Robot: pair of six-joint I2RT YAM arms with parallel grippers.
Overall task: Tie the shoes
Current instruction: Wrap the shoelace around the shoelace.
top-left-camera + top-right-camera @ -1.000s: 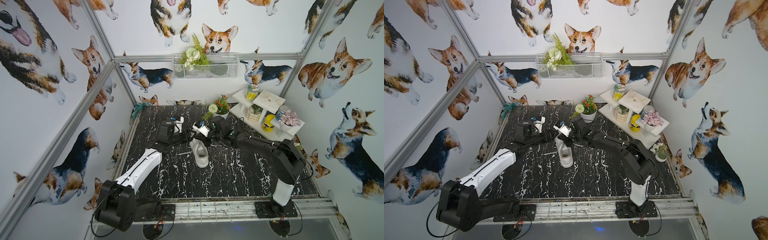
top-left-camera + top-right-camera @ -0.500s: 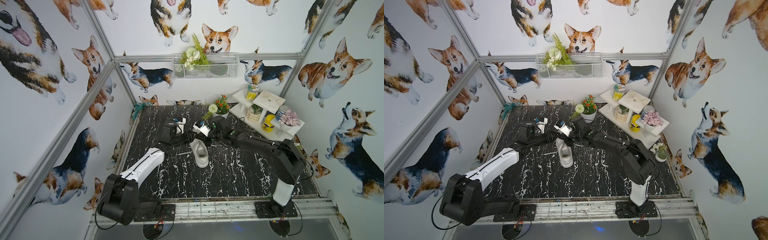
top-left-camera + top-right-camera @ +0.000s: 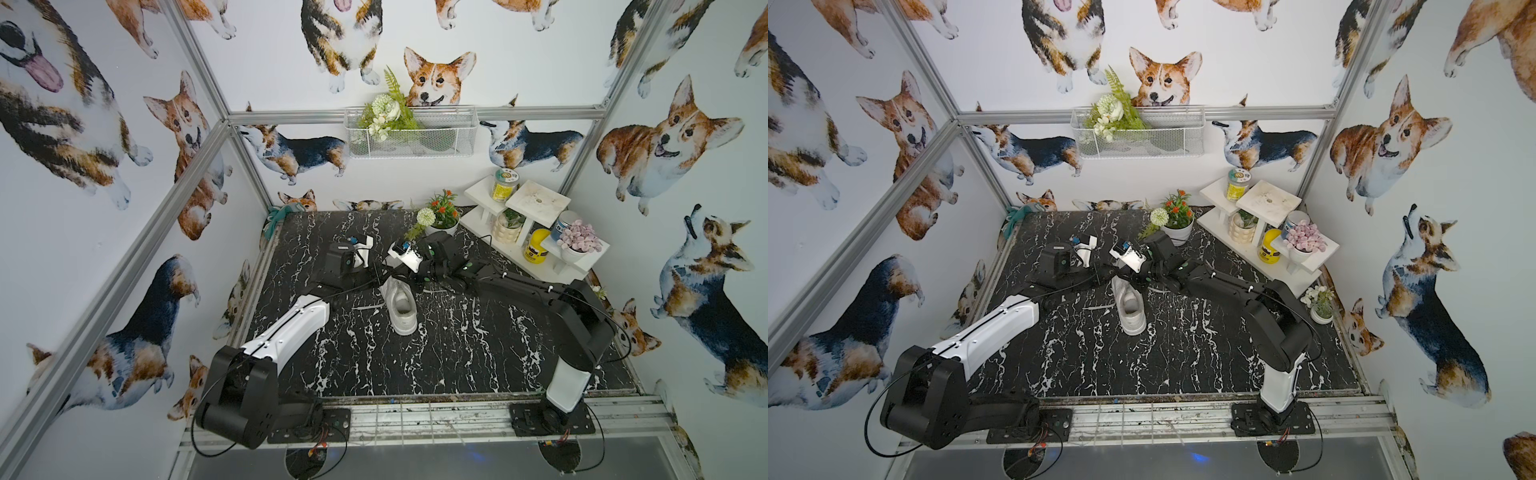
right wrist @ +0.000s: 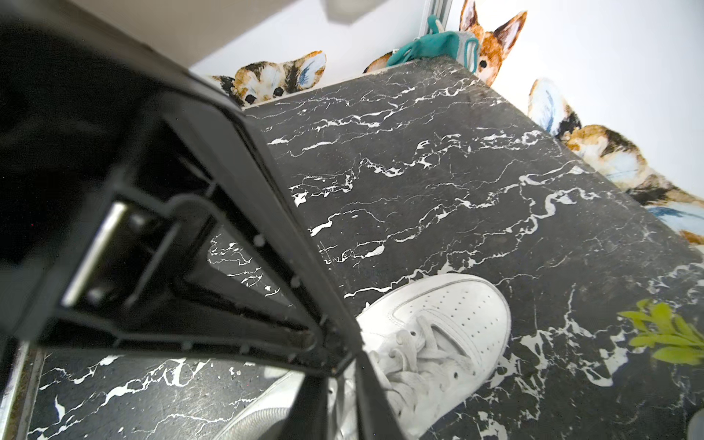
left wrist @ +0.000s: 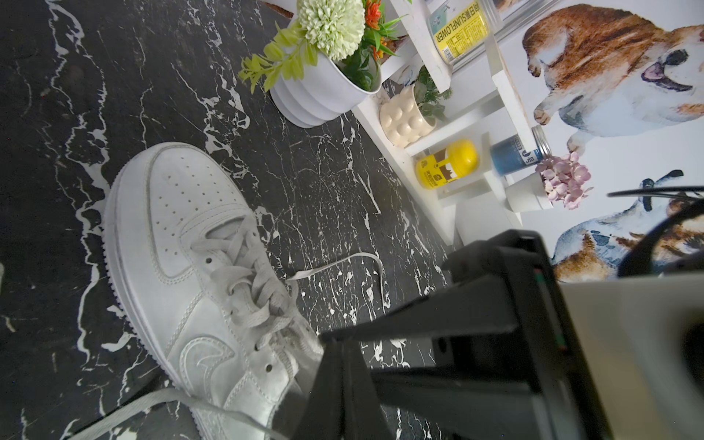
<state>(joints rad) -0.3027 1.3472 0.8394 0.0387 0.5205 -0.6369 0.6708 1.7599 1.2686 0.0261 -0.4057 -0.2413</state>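
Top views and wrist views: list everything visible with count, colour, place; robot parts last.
table: one, black marbled
sneaker: one, white, centre, untied
lace ends: two, white, loose on table
flower pot: one, white, table's back
shelf: one, white, back right corner
jar: one, yellow label, shelf top
bottle: one, yellow, lower shelf
can: one, blue, shelf
pink-flower pot: one, white, shelf's front step
wire basket: one, white, back wall
cloth: one, teal, back left corner
left gripper: one, black, shut, at sneaker's laces
right gripper: one, black, over sneaker, opening unclear

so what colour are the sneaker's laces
The laces are white, like the sneaker; clearest in the left wrist view.
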